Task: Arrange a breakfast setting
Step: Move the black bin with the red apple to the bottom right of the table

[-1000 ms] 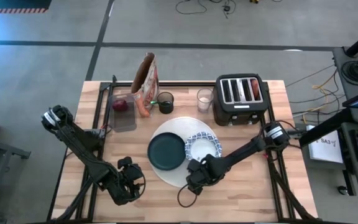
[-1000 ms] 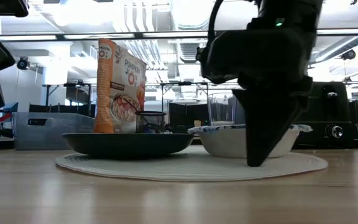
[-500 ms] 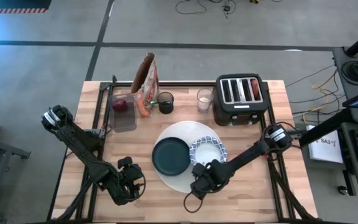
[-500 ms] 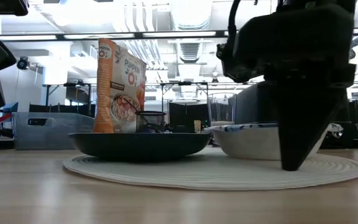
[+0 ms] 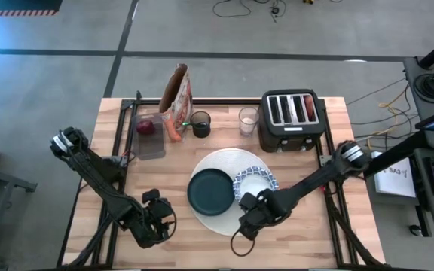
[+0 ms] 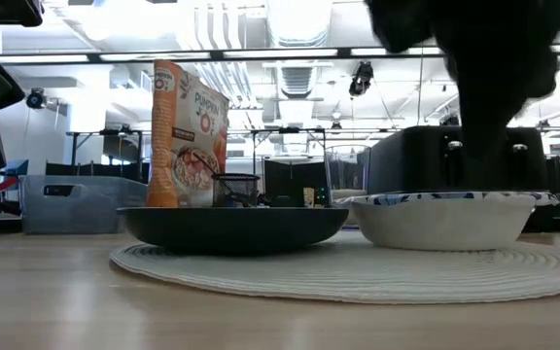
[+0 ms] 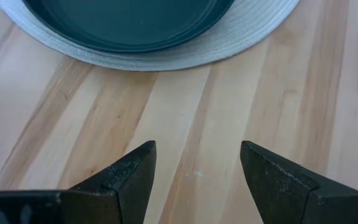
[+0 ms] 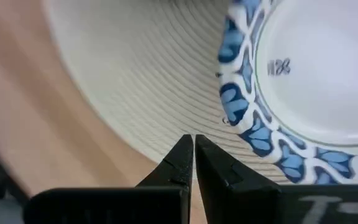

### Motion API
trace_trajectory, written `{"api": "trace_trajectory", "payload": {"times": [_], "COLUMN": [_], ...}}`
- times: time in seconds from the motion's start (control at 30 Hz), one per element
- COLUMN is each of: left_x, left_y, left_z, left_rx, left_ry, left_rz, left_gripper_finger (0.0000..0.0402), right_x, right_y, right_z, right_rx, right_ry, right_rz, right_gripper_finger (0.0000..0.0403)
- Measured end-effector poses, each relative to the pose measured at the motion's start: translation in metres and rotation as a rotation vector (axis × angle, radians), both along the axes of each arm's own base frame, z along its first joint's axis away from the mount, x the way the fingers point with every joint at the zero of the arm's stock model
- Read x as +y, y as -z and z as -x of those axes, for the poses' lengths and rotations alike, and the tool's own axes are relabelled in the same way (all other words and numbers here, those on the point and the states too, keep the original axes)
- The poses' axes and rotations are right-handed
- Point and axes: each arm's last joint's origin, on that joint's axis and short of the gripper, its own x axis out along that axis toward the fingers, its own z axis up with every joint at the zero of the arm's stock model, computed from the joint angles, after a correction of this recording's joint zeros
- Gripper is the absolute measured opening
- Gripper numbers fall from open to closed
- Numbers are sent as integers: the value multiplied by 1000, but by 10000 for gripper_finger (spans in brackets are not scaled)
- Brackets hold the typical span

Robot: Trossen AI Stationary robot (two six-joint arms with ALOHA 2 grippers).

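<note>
Overhead, a big round white mat (image 5: 221, 167) lies on the wooden bench (image 5: 307, 241), just in front of the black toaster (image 5: 291, 119). On the mat sit a dark green plate (image 5: 210, 193) and, just beside it toward the right arm, a blue-and-white patterned bowl (image 5: 256, 183); both stand upright, as the low view confirms.

The right pincer (image 5: 249, 220) is at the near rim of the mat, beside the bowl. In its wrist view the two fingers (image 8: 180, 163) are pressed together with nothing between them, their tips over the woven mat next to the bowl's patterned rim.

The left pincer (image 5: 154, 223) waits over bare bench off the mat's near left edge, its fingers (image 7: 132, 168) set wide apart and empty.

Along the far side stand a small clear glass (image 5: 247, 120), a dark cup (image 5: 200, 123), a cereal bag (image 5: 177, 96) and a grey tray (image 5: 149, 137) holding a red apple (image 5: 146, 127).
</note>
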Motion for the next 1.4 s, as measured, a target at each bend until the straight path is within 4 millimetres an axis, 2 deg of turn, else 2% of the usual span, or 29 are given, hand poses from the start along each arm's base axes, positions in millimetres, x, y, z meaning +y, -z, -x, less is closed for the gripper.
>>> {"api": "trace_trajectory", "payload": {"times": [0.17,0.4,0.53,0.77,0.87,0.97,1.13,1.27,1.4], "left_x": [4,21,32,41,41,41,40,45,60], "left_y": [-3,-16,-20,-22,-19,-19,-20,-36,-60], "left_z": [2,9,6,0,-2,-3,-3,4,12], "left_rx": [-22,-33,-28,-23,-19,-28,-20,124,271], "left_ry": [-18,-64,-109,-119,-124,-131,-117,-31,-71], "left_rz": [-42,-115,-132,-159,-170,-164,-172,-232,-356], "left_gripper_finger": [219,219,219,219,219,219,219,219,219], "right_x": [-10,-31,-48,-71,-78,-84,-88,-89,-88], "right_y": [-34,-64,-73,-75,-74,-73,-72,-72,-72], "right_z": [7,12,11,7,5,3,2,1,2], "right_rx": [-170,-315,-347,-299,-270,-252,-245,-242,-236], "right_ry": [-70,-163,-111,-96,-109,-117,-113,-128,-151], "right_rz": [130,398,511,533,485,416,395,397,404], "right_gripper_finger": [9,9,9,10,16,33,72,95,104]}}
